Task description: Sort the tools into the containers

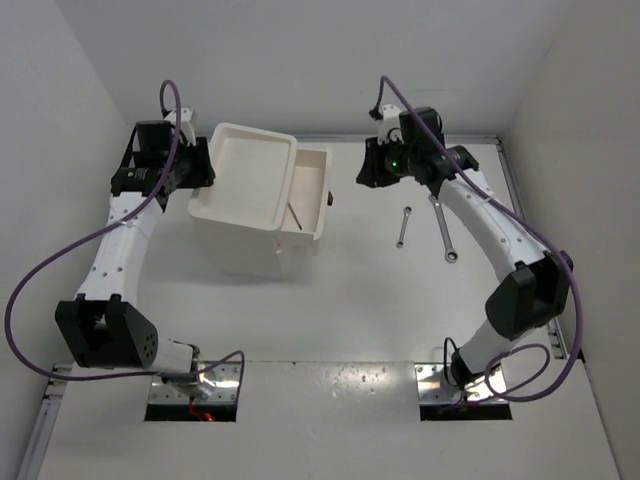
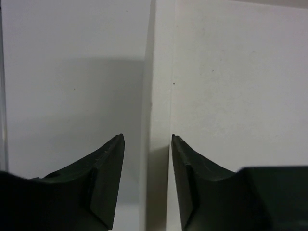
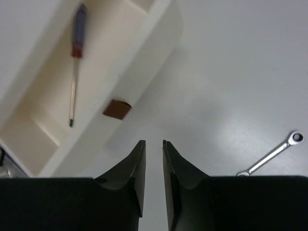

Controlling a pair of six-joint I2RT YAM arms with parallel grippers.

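Observation:
The white drawer unit [image 1: 245,180] stands at the back left, its top drawer [image 1: 312,190] pulled out to the right. A slim blue-handled screwdriver [image 3: 77,43] lies in that drawer and also shows in the top view [image 1: 295,215]. Two silver wrenches [image 1: 402,227] [image 1: 444,230] lie on the table to the right; one shows in the right wrist view [image 3: 269,156]. My left gripper [image 1: 203,165] [image 2: 147,137] is closing around the unit's left rim [image 2: 159,96]. My right gripper [image 1: 366,168] [image 3: 154,143] hangs empty just right of the drawer's brown knob [image 3: 116,109], its jaws a narrow slit apart. The green screwdriver and the pliers are out of view.
White walls close in the table at the back and both sides. The arm bases [image 1: 190,360] [image 1: 470,370] sit at the near edge. The unit's recessed tray top [image 1: 225,140] holds nothing that I can see.

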